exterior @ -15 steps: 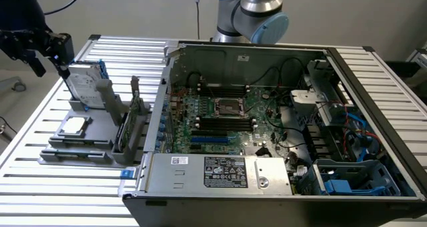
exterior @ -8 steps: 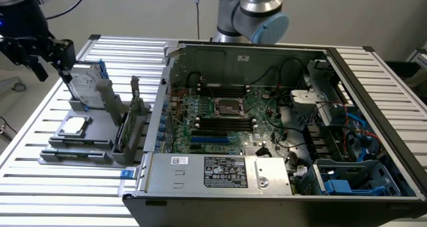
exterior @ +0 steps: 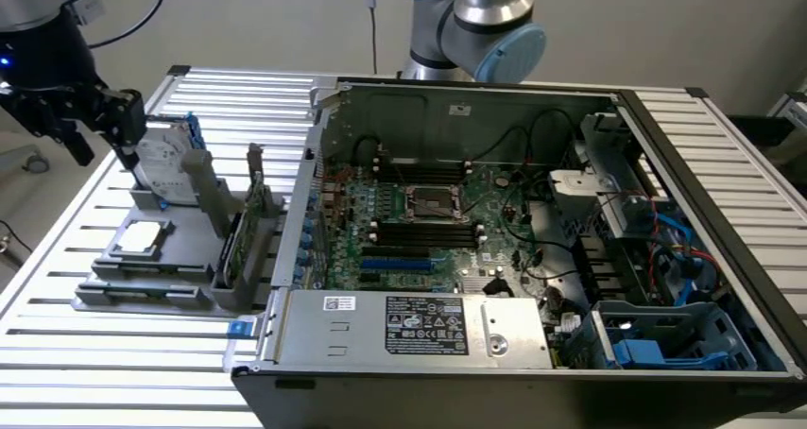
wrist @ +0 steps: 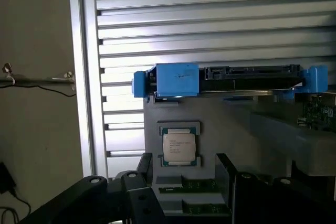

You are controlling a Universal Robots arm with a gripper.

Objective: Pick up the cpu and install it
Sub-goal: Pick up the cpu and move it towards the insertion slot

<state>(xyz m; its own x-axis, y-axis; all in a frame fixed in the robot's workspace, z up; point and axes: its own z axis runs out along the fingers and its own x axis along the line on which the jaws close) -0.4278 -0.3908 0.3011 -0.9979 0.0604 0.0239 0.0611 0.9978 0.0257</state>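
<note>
A robotics lab or test workshop: a robot arm (exterior: 486, 23) rises behind a slatted aluminium surface (exterior: 113, 372), which carries an opened computer case (exterior: 436, 117) with its motherboard (exterior: 486, 197) bare and a grey parts fixture (exterior: 189, 231), before a plain wall (exterior: 668, 23).

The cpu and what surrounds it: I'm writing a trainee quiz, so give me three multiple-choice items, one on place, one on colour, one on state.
1. Where does the cpu lie? A in the motherboard socket; B on the grey holder; C between the fingers.
2. The hard drive's bracket is: A blue; B red; C yellow.
3. The gripper is: A shut on the cpu; B shut on a memory stick; C open.
Key: B, it rests in the holder's recess outside the computer case; A, the wrist view shows blue; C, its fingers stand apart, holding nothing.
</note>
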